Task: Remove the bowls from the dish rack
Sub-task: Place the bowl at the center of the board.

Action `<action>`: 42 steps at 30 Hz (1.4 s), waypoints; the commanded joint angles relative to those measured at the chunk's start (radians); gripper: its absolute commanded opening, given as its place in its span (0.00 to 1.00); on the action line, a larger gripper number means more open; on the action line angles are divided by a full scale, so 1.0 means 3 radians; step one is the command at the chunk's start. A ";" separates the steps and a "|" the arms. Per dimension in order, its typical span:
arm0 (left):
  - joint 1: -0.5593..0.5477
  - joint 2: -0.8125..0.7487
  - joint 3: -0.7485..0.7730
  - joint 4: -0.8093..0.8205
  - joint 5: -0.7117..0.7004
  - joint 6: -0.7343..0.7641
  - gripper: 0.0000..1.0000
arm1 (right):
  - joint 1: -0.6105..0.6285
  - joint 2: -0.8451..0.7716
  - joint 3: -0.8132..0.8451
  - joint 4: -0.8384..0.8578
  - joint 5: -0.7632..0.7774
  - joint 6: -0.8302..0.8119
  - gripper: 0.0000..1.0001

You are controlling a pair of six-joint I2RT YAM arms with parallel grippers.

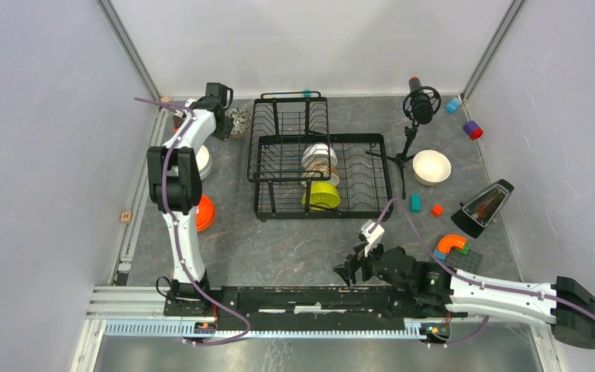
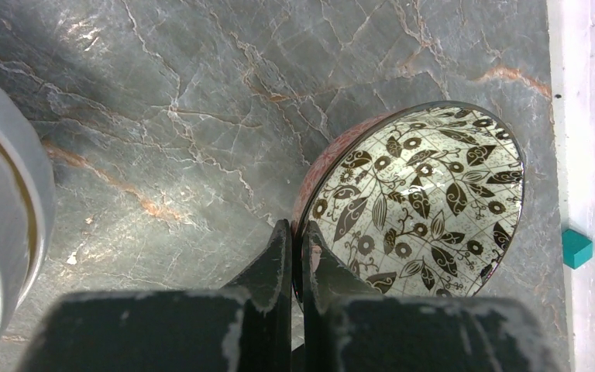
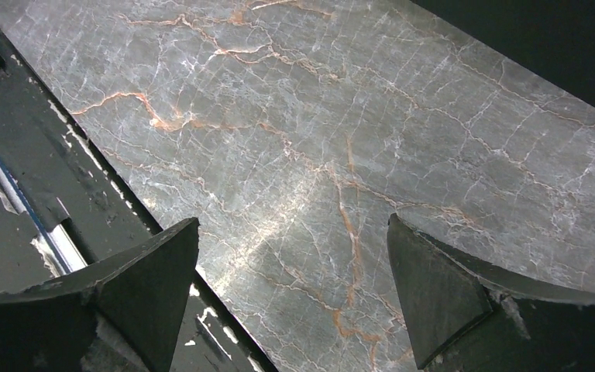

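This looks like a robotics lab booth: plain white panels point(image 1: 39, 155) wall in the marbled counter point(image 1: 279, 248), with a tripod microphone point(image 1: 421, 105) at upper right.

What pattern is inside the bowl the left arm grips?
The bowl has dark leaves and flowers on cream; clearest in the left wrist view.

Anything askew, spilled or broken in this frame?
Nothing looks spilled or broken. Only the dark-patterned bowl seems tilted, pinched at its rim by the left gripper, left of the dish rack.
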 commanded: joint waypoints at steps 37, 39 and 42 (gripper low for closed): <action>0.0016 -0.1376 -0.0592 0.0719 0.0400 0.0455 0.73 | 0.0009 -0.0129 0.0363 -0.0400 0.0293 -0.0155 0.95; 0.0018 -0.1709 -0.0711 0.0754 0.0420 0.0606 0.77 | 0.0009 -0.0152 0.0455 -0.0482 0.0352 -0.0218 0.95; 0.0013 -0.2302 -0.1044 0.0861 0.0437 0.0880 0.80 | 0.0010 -0.0178 0.0578 -0.0540 0.0477 -0.0343 0.95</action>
